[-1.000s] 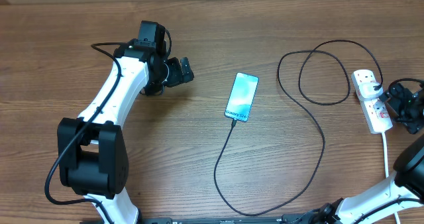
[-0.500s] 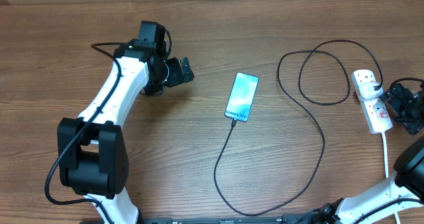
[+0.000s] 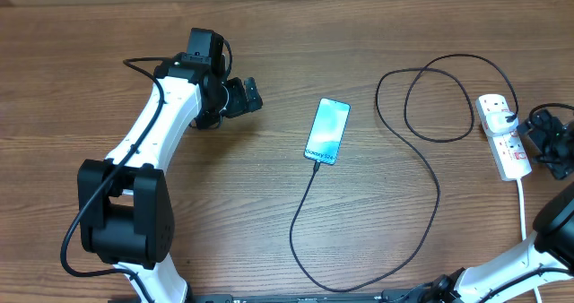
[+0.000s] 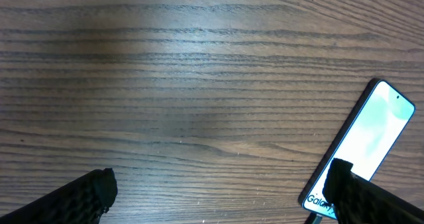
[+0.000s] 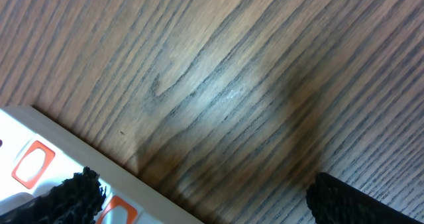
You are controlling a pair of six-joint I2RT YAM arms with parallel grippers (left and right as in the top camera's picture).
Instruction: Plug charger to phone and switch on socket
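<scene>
The phone (image 3: 327, 131) lies flat mid-table, its light blue screen up; in the left wrist view the phone (image 4: 371, 134) shows at the right, partly behind my right finger. The charger (image 3: 437, 195) runs as a thin black cable from the phone's lower edge, loops wide over the table, and ends in a white plug seated in the socket (image 3: 504, 146). This white socket lies at the far right; its edge and orange-red switches show as the socket (image 5: 40, 159) in the right wrist view. My left gripper (image 3: 246, 97) (image 4: 218, 199) is open, left of the phone. My right gripper (image 3: 549, 143) (image 5: 205, 201) is open, just right of the socket, above bare wood.
A thick white cord (image 3: 523, 213) runs from the socket toward the front edge beside my right arm's base. The left arm (image 3: 152, 133) stretches across the left of the table. The wooden table's back edge (image 3: 287, 0) meets a cardboard-coloured wall.
My right gripper has barely moved, staying beside the socket. The left arm, phone and cable have not moved.
</scene>
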